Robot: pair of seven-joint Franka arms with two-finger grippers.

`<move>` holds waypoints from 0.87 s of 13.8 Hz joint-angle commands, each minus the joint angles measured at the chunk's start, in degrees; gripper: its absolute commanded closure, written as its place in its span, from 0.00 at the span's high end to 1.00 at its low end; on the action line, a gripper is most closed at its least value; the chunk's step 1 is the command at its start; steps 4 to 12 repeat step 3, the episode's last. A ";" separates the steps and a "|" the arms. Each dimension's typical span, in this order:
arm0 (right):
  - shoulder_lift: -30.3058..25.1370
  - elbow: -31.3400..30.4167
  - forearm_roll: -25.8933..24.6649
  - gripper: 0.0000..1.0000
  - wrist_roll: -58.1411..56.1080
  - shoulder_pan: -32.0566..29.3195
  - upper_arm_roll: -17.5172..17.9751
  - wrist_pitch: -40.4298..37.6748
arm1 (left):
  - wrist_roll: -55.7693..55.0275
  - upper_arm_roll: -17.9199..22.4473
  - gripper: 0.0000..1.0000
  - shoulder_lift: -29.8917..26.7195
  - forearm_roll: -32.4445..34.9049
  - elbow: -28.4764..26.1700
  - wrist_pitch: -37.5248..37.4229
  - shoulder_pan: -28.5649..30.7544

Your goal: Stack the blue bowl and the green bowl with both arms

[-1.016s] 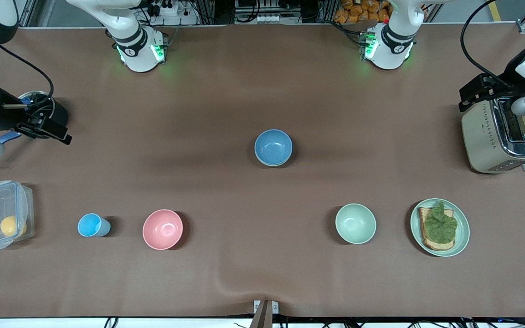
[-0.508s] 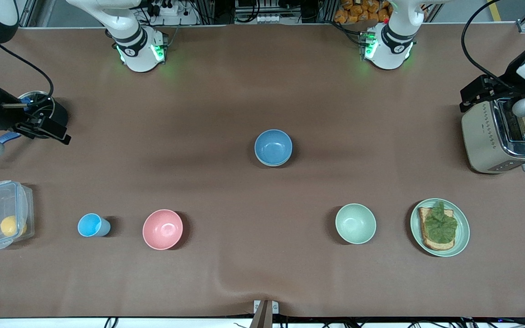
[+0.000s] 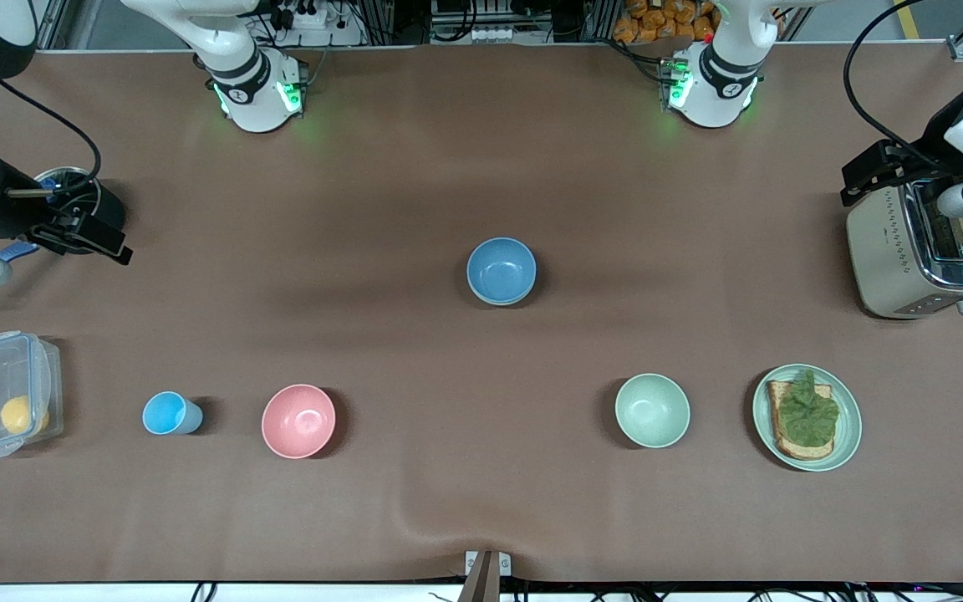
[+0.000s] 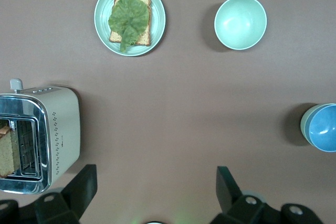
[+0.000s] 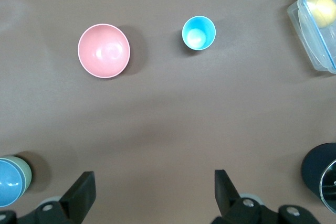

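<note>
The blue bowl [image 3: 501, 269] sits nested in the pale sage-green bowl at the table's middle. Only that bowl's rim shows, in the left wrist view [image 4: 304, 123] and the right wrist view [image 5: 26, 171]. The blue bowl also shows in the left wrist view [image 4: 324, 127] and the right wrist view [image 5: 9, 182]. My left gripper [image 4: 155, 174] is open and empty, up over the table beside the toaster [image 3: 891, 251]. My right gripper [image 5: 153, 179] is open and empty, up over the table by the black pot [image 3: 72, 196].
A mint-green bowl [image 3: 652, 410] and a green plate [image 3: 848, 435] with toast and lettuce lie nearer the front camera toward the left arm's end. A pink bowl [image 3: 298, 420], a light-blue cup [image 3: 168, 413] and a clear box [image 3: 3, 393] lie toward the right arm's end.
Both arms have shifted only very slightly. The bowls have not moved.
</note>
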 commanded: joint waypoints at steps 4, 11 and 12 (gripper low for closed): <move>-0.84 -0.06 -1.07 1.00 -0.36 0.50 -0.18 -0.50 | -0.78 0.06 1.00 -1.50 1.35 -1.19 -0.59 -0.43; -0.84 -0.06 -1.07 1.00 -0.36 0.50 -0.18 -0.50 | -0.78 0.06 1.00 -1.50 1.35 -1.19 -0.59 -0.43; -0.84 -0.06 -1.07 1.00 -0.36 0.50 -0.18 -0.50 | -0.78 0.06 1.00 -1.50 1.35 -1.19 -0.59 -0.43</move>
